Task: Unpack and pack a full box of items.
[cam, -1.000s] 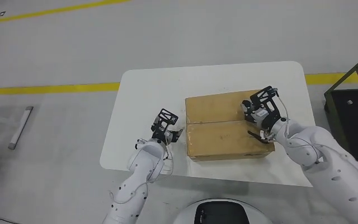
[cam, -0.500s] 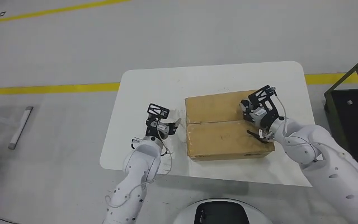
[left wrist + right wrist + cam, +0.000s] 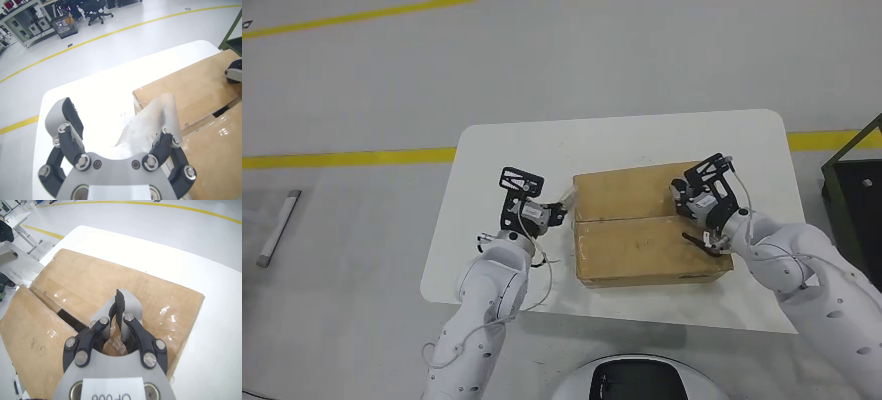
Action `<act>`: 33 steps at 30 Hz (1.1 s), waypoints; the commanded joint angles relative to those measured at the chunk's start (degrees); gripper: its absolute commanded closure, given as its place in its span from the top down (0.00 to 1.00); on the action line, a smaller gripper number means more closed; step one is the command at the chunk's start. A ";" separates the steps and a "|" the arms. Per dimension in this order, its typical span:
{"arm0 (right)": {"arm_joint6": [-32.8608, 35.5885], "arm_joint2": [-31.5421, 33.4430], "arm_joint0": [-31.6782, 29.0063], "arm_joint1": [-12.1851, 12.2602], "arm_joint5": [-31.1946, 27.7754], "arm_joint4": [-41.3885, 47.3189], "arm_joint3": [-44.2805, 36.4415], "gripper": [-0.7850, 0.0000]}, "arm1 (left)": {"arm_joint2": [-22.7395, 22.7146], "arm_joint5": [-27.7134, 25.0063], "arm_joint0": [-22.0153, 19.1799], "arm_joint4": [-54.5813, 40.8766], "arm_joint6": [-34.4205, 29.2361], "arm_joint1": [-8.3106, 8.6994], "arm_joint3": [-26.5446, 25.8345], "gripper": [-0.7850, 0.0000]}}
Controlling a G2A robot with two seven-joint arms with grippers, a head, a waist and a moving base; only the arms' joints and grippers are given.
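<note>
The right gripper [image 3: 118, 303] hung over the top of the cardboard box [image 3: 105, 275], its ribbed fingers pressed together. The box lay on the white table [image 3: 170, 262], its two top flaps parted by a dark gap [image 3: 65, 315]. Glossy clear tape [image 3: 166, 310] glinted on the cardboard. Pen scribbles [image 3: 37, 344] marked one flap. A yellow line [image 3: 189, 208] crossed the floor beyond.
</note>
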 commanded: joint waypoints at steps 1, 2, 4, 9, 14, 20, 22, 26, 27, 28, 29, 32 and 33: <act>-0.02 0.04 -0.08 -0.06 -0.04 -0.03 0.11 0.00 | 0.44 -0.02 -0.33 -0.27 -1.01 -0.13 -1.10 1.00; -0.05 0.09 -0.09 -0.10 0.03 -0.03 0.12 0.00 | 0.69 0.09 -0.57 -0.47 -1.25 -0.22 -1.66 1.00; -0.17 0.25 -0.13 -0.18 0.23 0.35 0.16 0.00 | 1.44 0.06 -1.11 -0.19 -1.93 -0.38 -2.15 1.00; -0.86 2.55 0.33 -0.30 1.89 2.90 -0.81 0.00 | 4.49 -0.16 -4.37 1.92 -3.29 -1.00 -1.90 1.00; -0.92 7.03 0.82 -0.06 3.20 4.89 -1.38 0.00 | 8.02 -1.45 -7.82 3.13 -2.98 -1.81 0.03 1.00; 0.19 12.82 0.74 0.46 3.45 6.21 -0.96 0.00 | 11.37 -1.64 -11.02 4.01 -2.83 -2.84 3.15 1.00; 0.42 14.54 0.23 0.65 3.37 6.22 -0.60 0.00 | 12.71 -1.85 -12.15 4.18 -2.89 -3.25 4.05 1.00; 0.63 17.84 -1.39 0.96 3.35 6.73 -0.19 0.00 | 15.69 -2.45 -14.68 4.93 -3.52 -4.19 6.19 1.00; 0.71 18.64 -1.88 1.05 3.36 6.69 -0.13 0.00 | 16.38 -2.42 -15.22 4.88 -3.49 -4.45 6.81 1.00; 0.79 19.36 -2.38 1.13 3.15 6.67 -0.23 0.00 | 17.09 -2.42 -15.88 5.38 -3.61 -4.69 7.46 1.00; 0.92 20.15 -2.93 1.24 2.90 6.23 -0.23 0.00 | 17.84 -2.25 -16.41 5.50 -3.79 -4.97 8.19 1.00; 0.95 22.63 -4.79 1.49 2.36 6.22 -0.36 0.00 | 20.18 -2.13 -17.98 5.58 -3.80 -5.88 10.61 1.00; 0.92 23.53 -5.49 1.57 2.12 6.37 -0.37 0.00 | 20.93 -2.00 -18.51 5.50 -3.85 -6.21 11.40 1.00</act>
